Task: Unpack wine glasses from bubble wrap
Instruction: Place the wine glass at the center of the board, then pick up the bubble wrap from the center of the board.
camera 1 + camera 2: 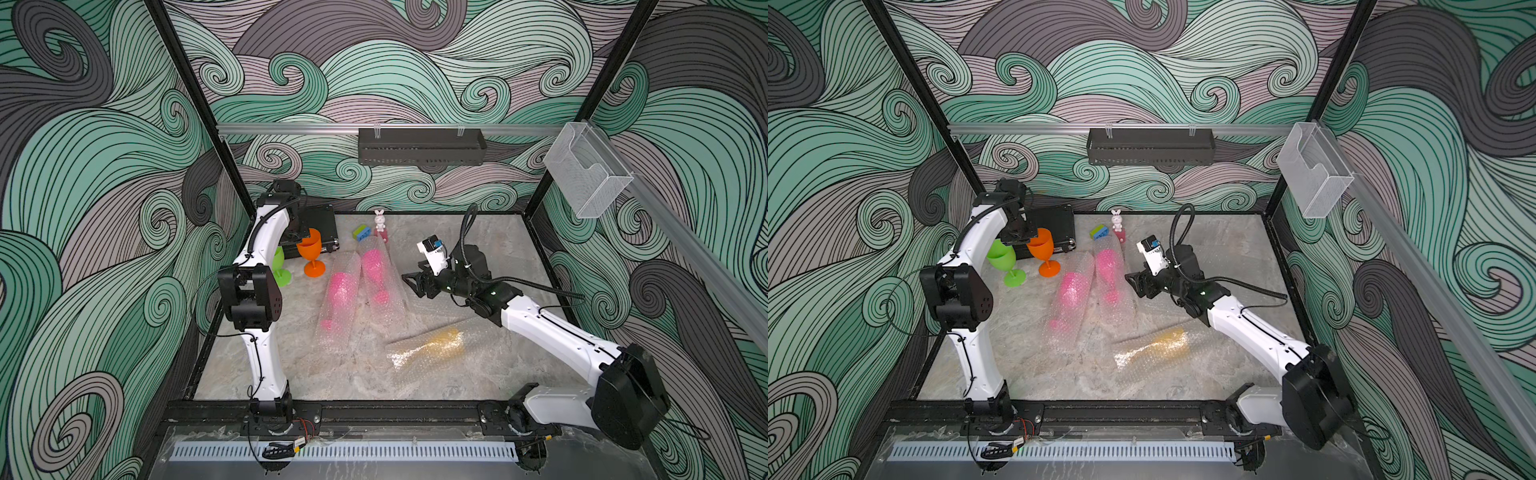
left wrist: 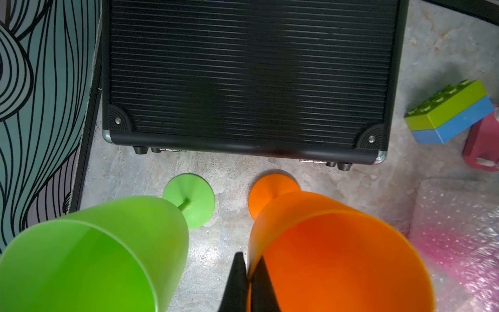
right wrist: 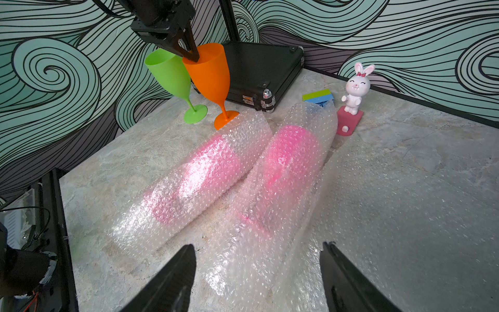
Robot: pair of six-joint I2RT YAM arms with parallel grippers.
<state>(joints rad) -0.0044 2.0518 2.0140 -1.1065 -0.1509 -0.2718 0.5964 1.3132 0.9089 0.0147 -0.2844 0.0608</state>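
My left gripper point(image 2: 249, 259) is shut on the rim of the orange wine glass point(image 2: 337, 256), one finger inside the bowl and one outside. The glass leans a little, with its foot point(image 3: 225, 118) on the table. Close beside it, the lime green wine glass point(image 1: 280, 266) stands free. Two pink wine glasses point(image 3: 194, 173) point(image 3: 286, 159) lie side by side, each inside a tube of bubble wrap point(image 3: 243, 127). A yellow one point(image 1: 436, 340) lies wrapped nearer the front. My right gripper point(image 3: 259, 245) is open, its fingers in the air near the right pink tube.
A black ribbed case point(image 2: 248, 75) lies at the back left, just behind both unwrapped glasses. Behind the tubes are a green-and-blue block point(image 2: 451, 110) and a white rabbit figurine point(image 3: 355, 89). A flat bubble wrap sheet point(image 3: 405, 216) lies under my right arm.
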